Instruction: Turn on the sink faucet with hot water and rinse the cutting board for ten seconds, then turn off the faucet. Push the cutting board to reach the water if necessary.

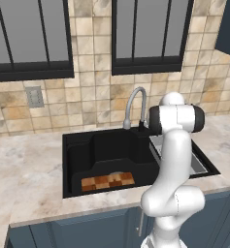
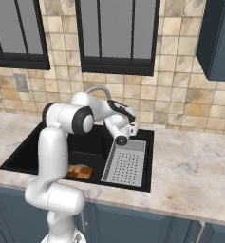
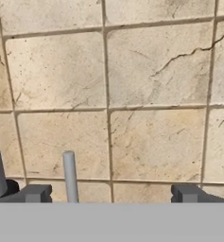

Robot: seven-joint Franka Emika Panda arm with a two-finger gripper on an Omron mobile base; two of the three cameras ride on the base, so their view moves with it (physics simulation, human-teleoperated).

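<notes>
A: Log the faucet first. What do you have?

B: You see the sink faucet (image 1: 135,103) at centre frame in the left base view: slim silver-grey gooseneck, high arch, dark base at the back rim of the sink (image 1: 77,140). In the hand view its lever (image 3: 70,176) stands as a thin grey rod at lower left of centre, and the spout column sits at the far left edge, against the tan tiled wall (image 3: 151,71).

A: Cutting board?

B: The cutting board (image 1: 108,181) lies flat on the black basin floor, lower centre of the left base view, near the front wall. Checkered light tan and dark brown squares. In the right base view you catch only a corner of it beside the arm, lower left of centre.

A: Gripper state?

B: The gripper (image 3: 111,193) has its two dark fingertips wide apart at the bottom of the hand view, the faucet lever between them. The lever stands just inside the left tip; whether it touches, you cannot tell.

A: Anything else?

B: The grey drainer tray (image 2: 126,163) sits in the right part of the sink.
</notes>
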